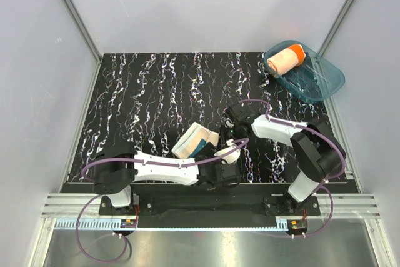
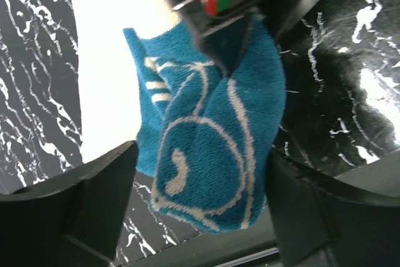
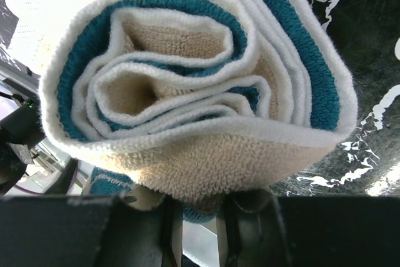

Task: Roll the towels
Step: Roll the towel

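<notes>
The teal-blue towel (image 1: 195, 141) with cream patches lies only partly rolled up near the front middle of the black marbled mat (image 1: 156, 92). In the right wrist view its spiral end (image 3: 187, 85) faces me, and my right gripper (image 3: 199, 211) is shut on its lower edge. In the left wrist view the towel (image 2: 212, 148) hangs between the wide-apart fingers of my open left gripper (image 2: 203, 179), its right side against one finger (image 2: 300, 204). The orange towel (image 1: 285, 59) lies rolled in the teal tub (image 1: 322, 85).
The translucent tub sits at the mat's far right corner. Grey walls stand on both sides of the mat. Both arms cross low over the front middle, purple cables looping beside them. A metal rail (image 1: 206, 207) runs along the front edge.
</notes>
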{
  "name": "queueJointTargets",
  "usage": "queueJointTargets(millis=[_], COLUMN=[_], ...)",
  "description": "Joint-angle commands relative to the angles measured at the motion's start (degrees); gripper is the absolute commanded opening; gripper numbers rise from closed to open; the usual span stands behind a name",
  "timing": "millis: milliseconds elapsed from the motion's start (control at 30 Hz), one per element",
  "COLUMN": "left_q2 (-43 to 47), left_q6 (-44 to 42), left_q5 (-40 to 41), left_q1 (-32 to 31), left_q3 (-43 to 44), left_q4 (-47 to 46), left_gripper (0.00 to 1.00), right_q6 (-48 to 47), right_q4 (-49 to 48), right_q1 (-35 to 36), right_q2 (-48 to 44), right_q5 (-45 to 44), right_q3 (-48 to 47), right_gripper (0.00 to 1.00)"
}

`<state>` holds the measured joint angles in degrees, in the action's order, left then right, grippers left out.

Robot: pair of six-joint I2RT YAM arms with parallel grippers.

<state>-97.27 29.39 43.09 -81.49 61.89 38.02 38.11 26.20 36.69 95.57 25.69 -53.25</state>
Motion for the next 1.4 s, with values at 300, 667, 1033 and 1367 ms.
queueJointTargets(millis=[300,667,1033,1367], left_q2=[3.22,14.64,19.84,17.22], left_q6=[2.25,1.90,1.72,11.38], left_q5=[-1.07,-19.53,-37.19,-69.69], left_q1=[-0.07,9.59,19.87,39.55], left_q3=[-4.22,-17.23,-24.17,-30.86], left_q4=[-6.10,-21.31,-31.51,-49.50], left_gripper=[0.11,0.00,0.00,0.00], right_q6=[-2.34,-1.81,2.76,6.88], right_q4=[4.65,10.62,8.02,-9.04], right_q1=[-0.04,-2.41,-4.08,-4.08], right_q2=[1.90,-4.15,-17.86,-27.45], right_q5=[-1.35,-8.71,-19.37,-6.90], right_q3=[-0.45,-1.50,-5.11,9.55], right_gripper=[0.23,0.75,1.00,1.00])
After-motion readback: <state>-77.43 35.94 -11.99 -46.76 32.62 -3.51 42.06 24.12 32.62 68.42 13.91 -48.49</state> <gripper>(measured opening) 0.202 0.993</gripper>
